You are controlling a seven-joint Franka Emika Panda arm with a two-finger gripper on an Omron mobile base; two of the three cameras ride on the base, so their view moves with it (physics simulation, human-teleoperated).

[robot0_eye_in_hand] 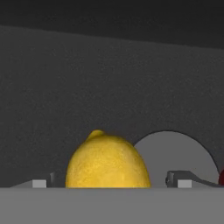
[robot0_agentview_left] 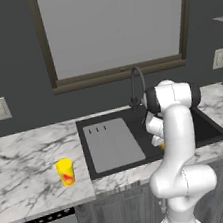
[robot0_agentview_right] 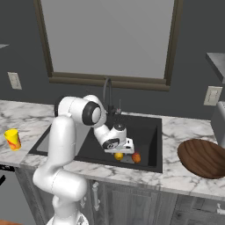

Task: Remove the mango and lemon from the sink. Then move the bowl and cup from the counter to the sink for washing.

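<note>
Yellow lemon (robot0_eye_in_hand: 107, 161) sits between the wide-open pincer's (robot0_eye_in_hand: 109, 180) fingertips (robot0_eye_in_hand: 176, 178) low in the sink (robot0_agentview_right: 149, 132), framed for lifting; the mango (robot0_agentview_right: 136, 157) waits just beside.

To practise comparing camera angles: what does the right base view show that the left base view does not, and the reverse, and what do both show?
Right base view alone: the small orange-red mango in the basin and most of the wide, dark reddish-brown wooden bowl.
Left base view alone: the grey ribbed drainboard panel unobstructed.
Both: the small yellow cup, the black sink, white marble counter, and arched faucet.
</note>
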